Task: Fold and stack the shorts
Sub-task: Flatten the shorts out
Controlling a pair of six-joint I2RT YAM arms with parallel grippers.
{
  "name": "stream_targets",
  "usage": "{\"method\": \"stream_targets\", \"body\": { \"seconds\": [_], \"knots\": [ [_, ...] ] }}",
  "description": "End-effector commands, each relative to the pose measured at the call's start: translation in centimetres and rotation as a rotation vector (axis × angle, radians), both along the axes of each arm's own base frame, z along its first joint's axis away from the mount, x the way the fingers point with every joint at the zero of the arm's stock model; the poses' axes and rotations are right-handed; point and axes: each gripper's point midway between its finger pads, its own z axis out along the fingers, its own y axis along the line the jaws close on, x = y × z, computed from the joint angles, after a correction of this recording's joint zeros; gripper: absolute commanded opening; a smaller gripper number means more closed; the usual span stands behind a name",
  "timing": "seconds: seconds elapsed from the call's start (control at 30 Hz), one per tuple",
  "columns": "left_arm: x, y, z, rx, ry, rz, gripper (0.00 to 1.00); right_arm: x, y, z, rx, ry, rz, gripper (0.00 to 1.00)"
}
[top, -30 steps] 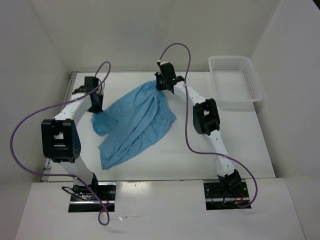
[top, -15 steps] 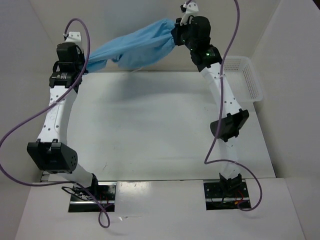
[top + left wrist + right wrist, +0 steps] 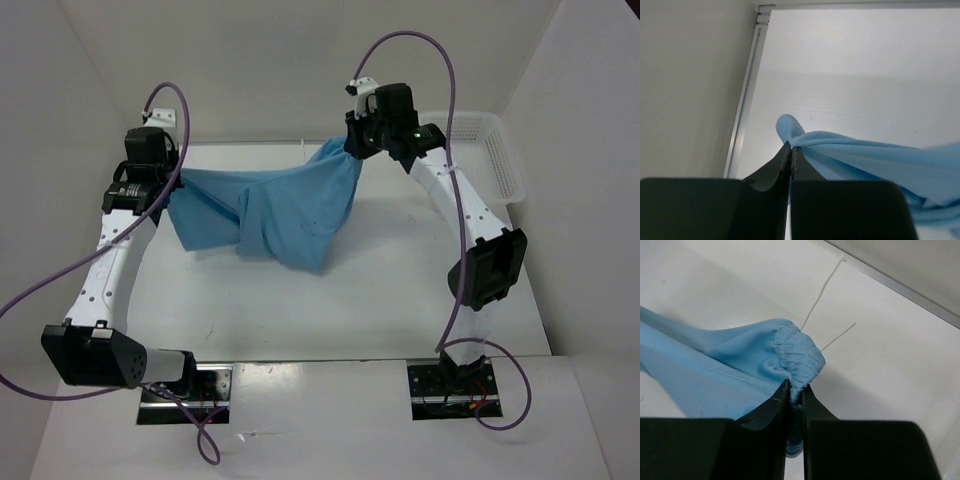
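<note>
- The shorts [image 3: 265,210] hung lower and slacker than half a second before, when they were stretched high near the back wall. They now sagged above the far half of the surface [image 3: 380,290].
- Whether their lowest fold touched the surface, I could not tell.
- Their long axis ran left to right, with the gathered waistband [image 3: 797,352] at the right end.
- My left jaws were pinched together on a bunched hem corner.
- My right jaws were clamped on the waistband.
- The white basket [image 3: 497,155] sat apart, far right.
</note>
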Motion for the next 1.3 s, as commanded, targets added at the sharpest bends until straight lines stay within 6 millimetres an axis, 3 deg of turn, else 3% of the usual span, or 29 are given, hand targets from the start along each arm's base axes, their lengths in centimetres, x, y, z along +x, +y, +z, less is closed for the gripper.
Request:
{"method": "stream_targets", "body": {
  "seconds": [0.0,0.07,0.1,0.17,0.23,0.33,0.37,0.43,0.47,0.5,0.57,0.6,0.63,0.67,0.7,0.73,0.77,0.8,0.83,0.9,0.93,0.97,1.03,1.07,1.1,1.13,1.2,1.27],
  "knots": [
    [1.0,2.1,6.2,0.031,-0.189,0.09,0.0,-1.2,0.0,8.1,0.079,-0.186,0.042,0.0],
    [1.5,2.6,8.6,0.033,-0.25,0.109,0.0,-2.0,0.5,9.8,0.106,-0.208,0.083,0.0],
    [2.2,3.0,9.3,0.033,-0.276,0.119,0.0,-2.2,0.6,9.6,0.107,-0.198,0.094,0.0],
    [2.9,3.2,10.5,0.035,-0.313,0.128,0.0,-3.0,0.5,11.2,0.122,-0.23,0.103,0.0],
    [4.3,2.8,10.7,0.025,-0.318,0.101,0.0,-3.3,0.4,10.2,0.12,-0.195,0.099,0.0],
    [7.0,0.5,7.0,0.005,-0.215,0.019,0.0,-3.3,0.2,8.2,0.113,-0.15,0.082,0.0],
    [8.3,-0.3,3.6,0.002,-0.126,-0.004,0.0,-3.2,0.1,7.4,0.113,-0.126,0.063,0.0],
    [9.7,-2.3,1.1,-0.007,-0.06,-0.056,0.0,-2.7,0.0,5.6,0.129,-0.087,0.018,0.0],
    [11.1,-3.1,-2.2,-0.012,0.013,-0.078,0.0,-2.4,0.0,5.0,0.141,-0.074,-0.003,0.0],
    [11.8,-3.1,-3.4,-0.012,0.037,-0.078,0.0,-1.5,-0.3,3.0,0.132,-0.038,-0.056,0.03],
    [14.3,-4.2,-6.1,-0.022,0.086,-0.108,0.0,0.3,-0.2,1.9,0.181,-0.012,-0.146,0.12],
    [15.3,-4.3,-6.4,-0.022,0.087,-0.108,0.13,2.4,-0.5,0.4,0.172,-0.003,-0.218,0.21],
    [16.5,-4.4,-8.8,-0.021,0.135,-0.108,0.29,3.6,-0.5,-0.2,0.178,-0.002,-0.256,0.36],
    [16.9,-4.7,-9.2,-0.029,0.157,-0.12,0.56,4.8,-0.3,-0.7,0.186,0.004,-0.285,0.38],
    [18.1,-5.3,-6.6,-0.029,0.106,-0.131,0.75,6.7,-0.6,1.2,0.204,-0.059,-0.336,0.46],
    [18.0,-5.8,-7.0,-0.044,0.138,-0.156,0.92,8.7,-0.6,-1.5,0.179,-0.035,-0.384,0.7],
    [18.1,-6.2,-6.2,-0.056,0.128,-0.176,0.95,9.7,-1.0,-1.6,0.157,-0.058,-0.412,0.78],
    [17.8,-6.6,-4.9,-0.069,0.103,-0.199,0.97,10.7,-1.3,-0.2,0.142,-0.12,-0.446,0.82],
    [16.0,-7.0,-3.4,-0.083,0.08,-0.224,0.99,11.2,-1.8,-1.1,0.106,-0.13,-0.471,0.83],
    [13.4,-8.6,-3.6,-0.104,0.091,-0.281,0.99,11.4,-3.0,-2.9,0.02,-0.136,-0.496,0.83],
    [11.1,-8.9,-2.7,-0.104,0.09,-0.291,0.99,11.0,-4.0,-2.7,0.008,-0.137,-0.503,0.83],
    [8.8,-9.1,-7.0,-0.106,0.208,-0.295,0.99,10.3,-4.6,-5.0,-0.019,-0.086,-0.495,0.83],
    [4.8,-9.9,-10.1,-0.136,0.332,-0.335,0.99,8.9,-6.0,-7.2,-0.053,-0.023,-0.458,0.79],
    [2.1,-10.2,-14.2,-0.165,0.447,-0.353,0.99,8.3,-6.5,-8.0,-0.067,0.003,-0.447,0.73],
    [0.6,-10.2,-15.4,-0.177,0.489,-0.361,0.95,8.1,-7.6,-8.7,-0.098,0.011,-0.432,0.68],
    [-0.4,-10.4,-16.7,-0.19,0.526,-0.368,0.93,6.9,-7.3,-9.7,-0.122,0.036,-0.37,0.58],
    [-2.5,-11.2,-19.1,-0.242,0.606,-0.406,0.89,5.2,-7.3,-11.4,-0.193,0.068,-0.277,0.52],
    [-3.4,-12.3,-19.7,-0.293,0.63,-0.451,0.86,2.8,-6.6,-13.2,-0.175,0.14,-0.204,0.47]
  ]
}}
